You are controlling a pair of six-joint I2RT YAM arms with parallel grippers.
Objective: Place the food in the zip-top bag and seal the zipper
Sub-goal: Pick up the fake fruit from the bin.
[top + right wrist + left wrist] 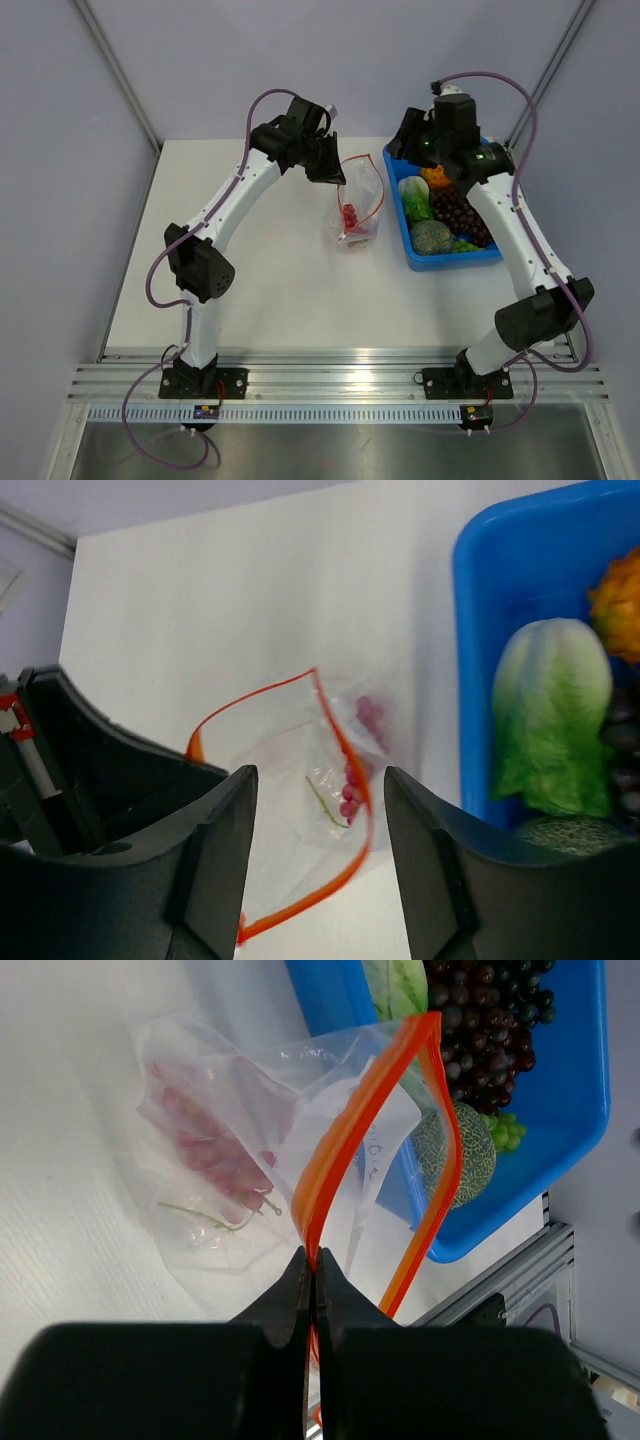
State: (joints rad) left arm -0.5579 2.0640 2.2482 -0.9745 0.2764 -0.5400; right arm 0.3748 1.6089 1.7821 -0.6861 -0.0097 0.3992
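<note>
The zip-top bag (356, 205) hangs open over the table's middle, its mouth held up. My left gripper (330, 165) (314, 1265) is shut on the orange-red zipper (350, 1125) at one end of the mouth. Inside the bag (300, 810) lies a red-pink fruit (350, 216) (215, 1155) (352, 790). My right gripper (412, 140) (318, 775) is open and empty, hovering above and just right of the bag's mouth. The other food lies in the blue bin (455, 262): dark purple grapes (460, 210) (490, 1010), a green leafy piece (414, 198) (553, 720) and a netted green melon (432, 237) (465, 1150).
The blue bin (470, 630) stands right of the bag, close to the table's right edge. An orange piece (437, 177) (618, 605) sits at its far end. My left arm's wrist (90, 770) is beside the bag's mouth. Aluminium rails (330, 375) run along the near edge.
</note>
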